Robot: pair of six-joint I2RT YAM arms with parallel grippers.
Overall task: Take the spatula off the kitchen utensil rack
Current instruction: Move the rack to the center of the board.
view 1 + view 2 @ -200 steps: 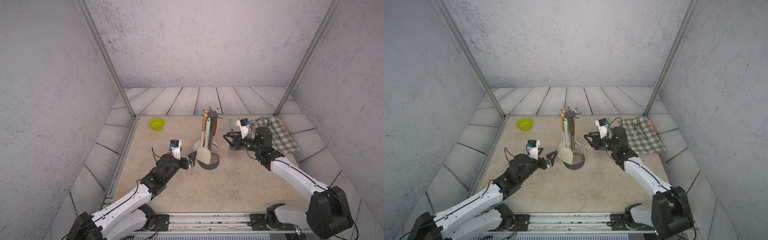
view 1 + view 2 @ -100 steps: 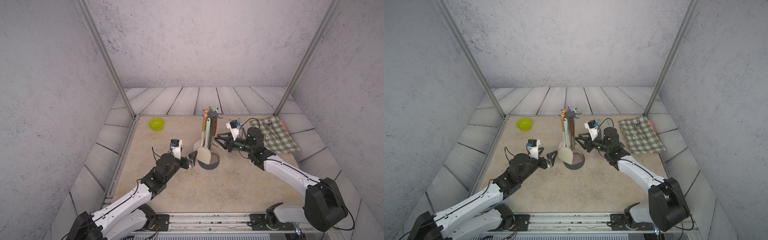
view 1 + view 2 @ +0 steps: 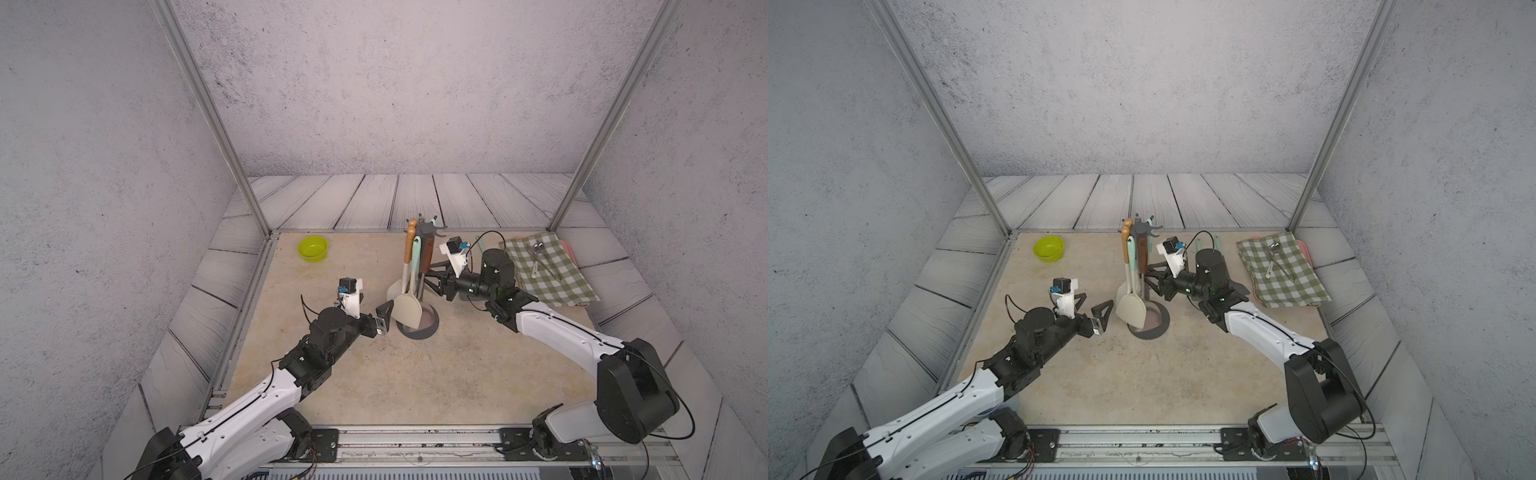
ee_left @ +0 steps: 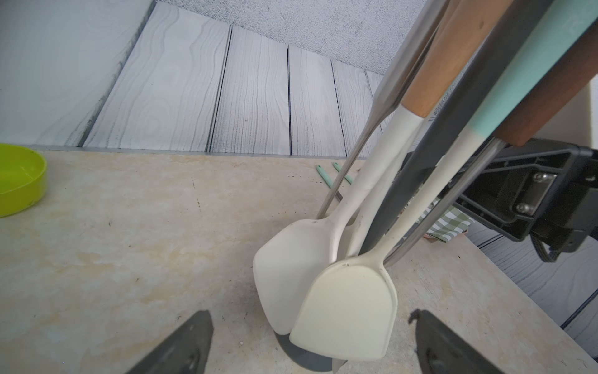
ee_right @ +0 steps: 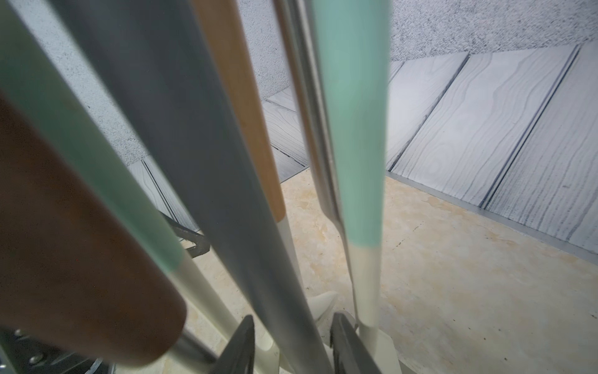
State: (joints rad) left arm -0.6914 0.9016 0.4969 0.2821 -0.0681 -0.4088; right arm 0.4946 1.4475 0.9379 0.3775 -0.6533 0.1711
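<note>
The kitchen utensil rack (image 3: 429, 228) stands mid-table on its round base (image 3: 1160, 322), hung with several utensils. Two cream spatulas hang on its left side: the nearer blade (image 3: 409, 309) (image 4: 346, 307) has a mint handle, and the blade behind it (image 3: 394, 291) (image 4: 284, 268) has a wooden handle. My left gripper (image 3: 376, 312) (image 4: 310, 353) is open and raised, just short of the blades, touching nothing. My right gripper (image 3: 431, 277) (image 5: 293, 349) is part-open, its fingers (image 5: 239, 346) either side of the rack's grey pole (image 5: 226, 194), with slim gaps showing.
A green bowl (image 3: 312, 248) sits at the back left. A checked cloth (image 3: 548, 274) with metal cutlery (image 3: 540, 257) lies at the back right, and mint sticks (image 3: 480, 243) lie behind my right wrist. A brown-handled utensil (image 5: 64, 243) hangs close to the right wrist camera.
My right arm has swung left from beside the checked cloth to the rack, and its fingers now straddle the pole. The left arm has barely moved.
</note>
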